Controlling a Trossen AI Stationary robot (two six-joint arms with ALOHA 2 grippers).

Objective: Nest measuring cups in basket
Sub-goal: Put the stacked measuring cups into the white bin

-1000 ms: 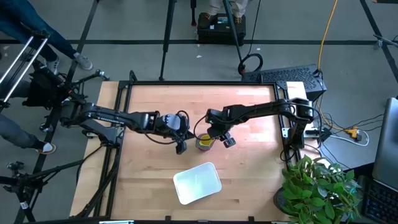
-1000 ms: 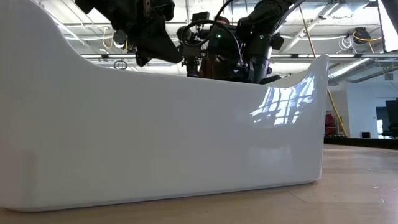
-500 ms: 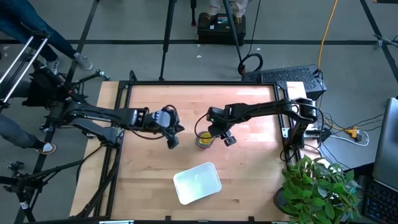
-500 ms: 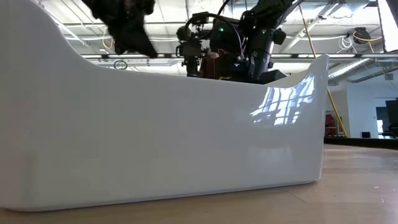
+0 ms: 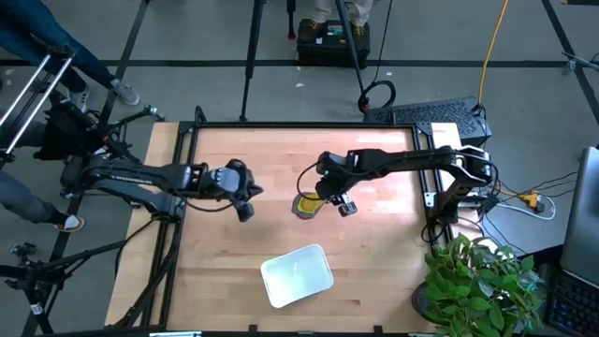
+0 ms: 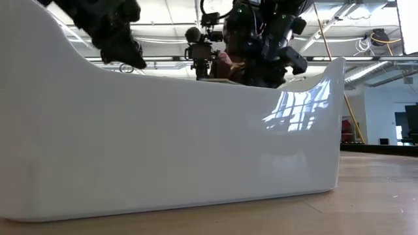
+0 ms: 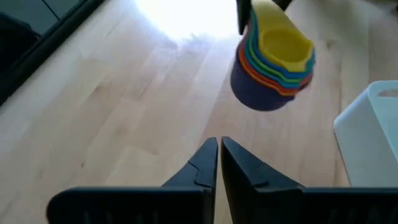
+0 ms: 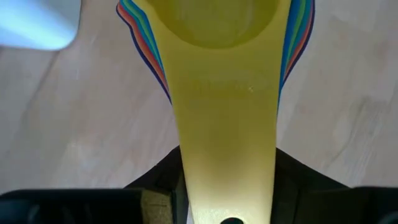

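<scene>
Right end effector [image 5: 328, 194] gripping glossy nested cups [image 7: 273, 59]

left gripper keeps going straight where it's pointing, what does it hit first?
Probably the nested stack of measuring cups, held by the right gripper. The shut left gripper points roughly at it across bare table; depth is unclear.

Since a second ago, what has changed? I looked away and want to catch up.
The left gripper, shut and empty, drew back leftward from the nested stack of coloured plastic measuring cups. The right gripper kept its hold on the stack's handles and shifted it slightly up the table, lifted. The pale rounded-square plastic basket stayed put.
</scene>
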